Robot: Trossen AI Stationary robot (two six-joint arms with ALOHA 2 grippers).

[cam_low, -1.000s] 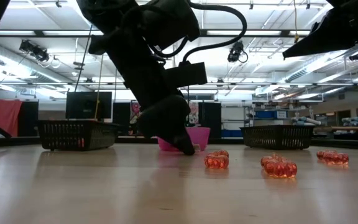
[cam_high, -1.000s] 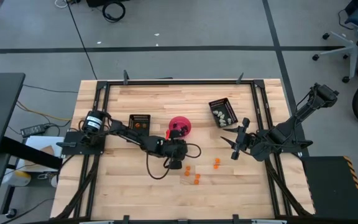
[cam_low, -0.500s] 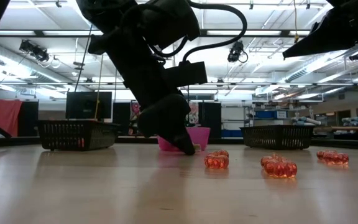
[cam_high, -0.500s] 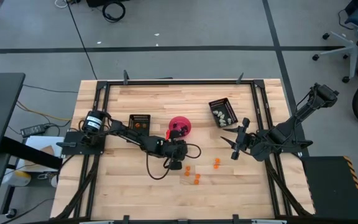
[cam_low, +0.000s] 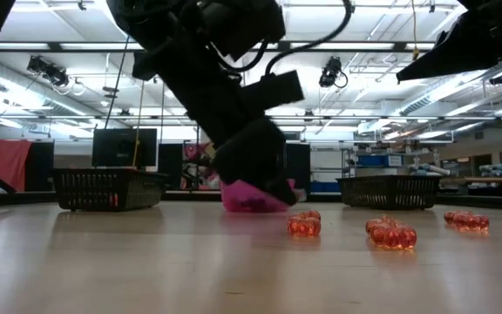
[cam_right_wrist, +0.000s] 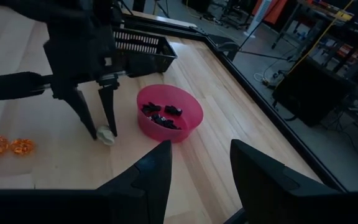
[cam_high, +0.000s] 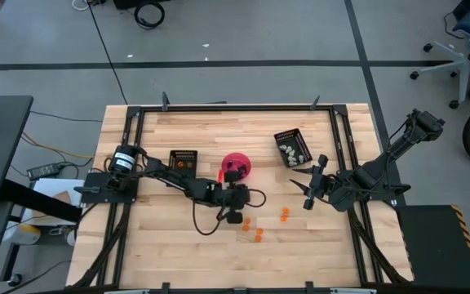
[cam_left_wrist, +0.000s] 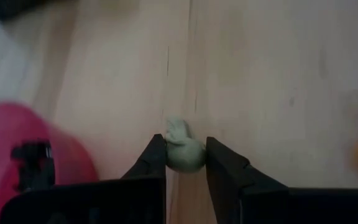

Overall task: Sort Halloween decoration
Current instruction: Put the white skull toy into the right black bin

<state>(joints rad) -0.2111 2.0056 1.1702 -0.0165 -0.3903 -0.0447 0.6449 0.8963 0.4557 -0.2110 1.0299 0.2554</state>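
Observation:
My left gripper point(cam_left_wrist: 185, 163) is shut on a whitish-grey trinket point(cam_left_wrist: 183, 151) just near of the pink bowl point(cam_high: 236, 166), low over the table; the right wrist view shows the same trinket point(cam_right_wrist: 106, 135) at its fingertips. Black trinkets point(cam_right_wrist: 160, 116) lie in the bowl. Several orange trinkets point(cam_high: 246, 221) point(cam_high: 258, 235) point(cam_high: 285, 214) lie loose on the wood to the right of my left gripper point(cam_high: 233, 214). My right gripper point(cam_high: 308, 189) waits open at the right side, clear of everything. My left gripper pinches the whitish-grey trinket by its two sides point(cam_left_wrist: 194, 157) between its fingertips. The fingers point(cam_right_wrist: 109, 106) slant down from the table's left. The trinket sits at the very tips, close over the wood; whether it still touches the table I cannot tell.
A black tray point(cam_high: 183, 160) with orange pieces stands left of the bowl. Another black tray point(cam_high: 293, 147) with whitish pieces stands at the far right. A raised black frame point(cam_high: 235, 107) runs round the table. Bare wood lies along the near edge.
My left gripper has tipped at the wrist. Its fingertips have come up a little off the table and swung slightly toward the table's right edge. The arm itself has stayed in place.

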